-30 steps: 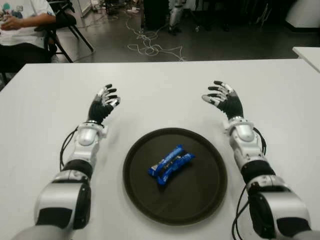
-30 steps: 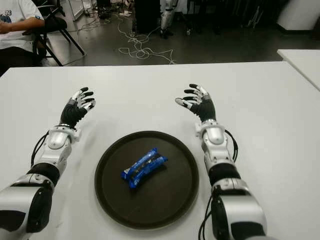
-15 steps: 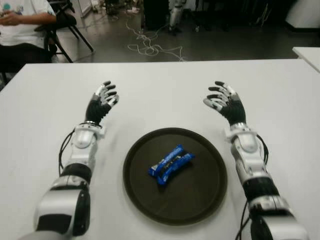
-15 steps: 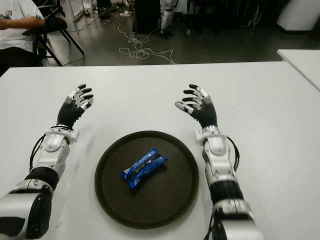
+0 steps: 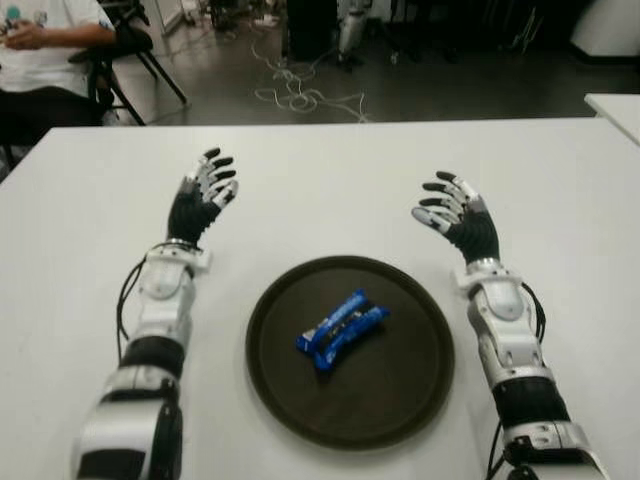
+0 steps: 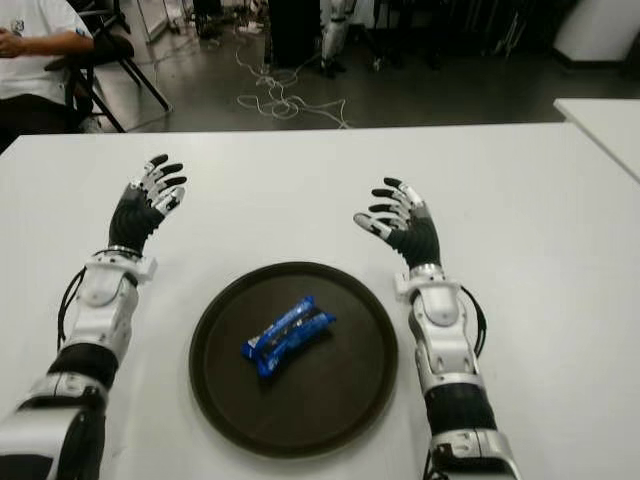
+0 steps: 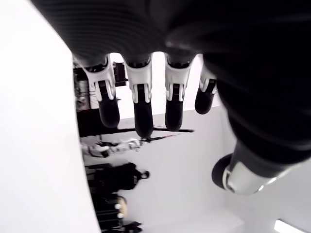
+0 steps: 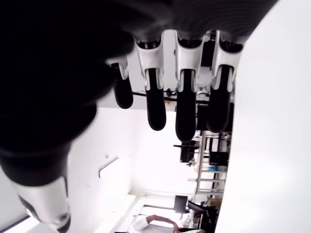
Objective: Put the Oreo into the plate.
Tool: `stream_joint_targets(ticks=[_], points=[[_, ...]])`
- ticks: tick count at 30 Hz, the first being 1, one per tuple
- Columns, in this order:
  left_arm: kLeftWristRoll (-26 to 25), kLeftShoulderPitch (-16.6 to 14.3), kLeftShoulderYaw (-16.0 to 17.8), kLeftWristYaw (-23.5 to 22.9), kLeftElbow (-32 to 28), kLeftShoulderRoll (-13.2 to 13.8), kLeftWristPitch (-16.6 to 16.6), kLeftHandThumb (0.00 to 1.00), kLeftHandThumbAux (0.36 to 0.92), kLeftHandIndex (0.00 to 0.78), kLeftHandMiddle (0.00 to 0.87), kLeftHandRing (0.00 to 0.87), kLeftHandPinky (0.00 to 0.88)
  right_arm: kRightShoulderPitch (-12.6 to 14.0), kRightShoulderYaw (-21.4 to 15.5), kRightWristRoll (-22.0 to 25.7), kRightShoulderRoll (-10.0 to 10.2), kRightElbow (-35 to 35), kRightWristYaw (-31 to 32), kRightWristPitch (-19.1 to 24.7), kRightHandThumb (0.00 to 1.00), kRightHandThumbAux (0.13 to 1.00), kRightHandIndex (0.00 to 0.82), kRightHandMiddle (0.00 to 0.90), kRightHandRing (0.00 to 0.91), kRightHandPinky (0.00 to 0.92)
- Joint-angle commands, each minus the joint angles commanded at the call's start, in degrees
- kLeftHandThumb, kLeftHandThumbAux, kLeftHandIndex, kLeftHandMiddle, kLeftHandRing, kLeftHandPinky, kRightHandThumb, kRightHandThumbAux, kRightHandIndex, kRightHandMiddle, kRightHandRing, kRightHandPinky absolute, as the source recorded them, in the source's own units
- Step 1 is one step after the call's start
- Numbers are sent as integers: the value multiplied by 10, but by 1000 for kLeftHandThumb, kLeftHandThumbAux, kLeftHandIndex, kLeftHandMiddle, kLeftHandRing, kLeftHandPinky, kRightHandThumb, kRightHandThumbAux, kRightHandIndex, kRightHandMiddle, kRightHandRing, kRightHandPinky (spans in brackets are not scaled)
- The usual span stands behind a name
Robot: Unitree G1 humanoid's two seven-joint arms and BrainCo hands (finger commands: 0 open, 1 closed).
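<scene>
One blue Oreo pack lies in the middle of the round dark plate (image 5: 410, 400) near the table's front. My left hand (image 5: 203, 195) is over the table to the far left of the plate, fingers spread and holding nothing. To the plate's far right my right hand (image 5: 457, 211) is likewise open, palm turned inward. Both wrist views show straight fingers (image 7: 138, 104) (image 8: 184, 107) with nothing between them.
The white table (image 5: 330, 180) stretches out beyond the plate. A seated person (image 5: 45, 45) is at the back left past the table's edge, with cables (image 5: 295, 90) on the floor behind. Another white table's corner (image 5: 615, 105) shows at the right.
The right arm has drawn back toward me a little, the left hand rising farther up the table. The Oreo pack and the plate have not moved.
</scene>
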Motion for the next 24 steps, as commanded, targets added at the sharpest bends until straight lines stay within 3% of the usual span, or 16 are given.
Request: stream_joint_targets(ticks=[5, 9, 17, 24], points=[[-14, 51, 0, -9, -63, -3, 24, 122, 726, 124, 209, 190, 201, 3, 0, -2, 1, 3, -5, -10, 0, 735, 218, 303, 339, 402], [-27, 76, 8, -14, -75, -1, 40, 128, 739, 121, 204, 185, 196, -1, -3, -4, -4, 24, -7, -22, 0, 724, 219, 303, 338, 398], [-31, 72, 19, -5, -58, 7, 66, 140, 760, 100, 180, 161, 176, -11, -12, -6, -14, 76, -12, -46, 0, 719, 227, 306, 341, 393], [-29, 67, 23, 2, -49, 5, 62, 126, 785, 97, 172, 157, 181, -16, -13, -10, -16, 93, -23, -59, 0, 712, 228, 304, 339, 389]])
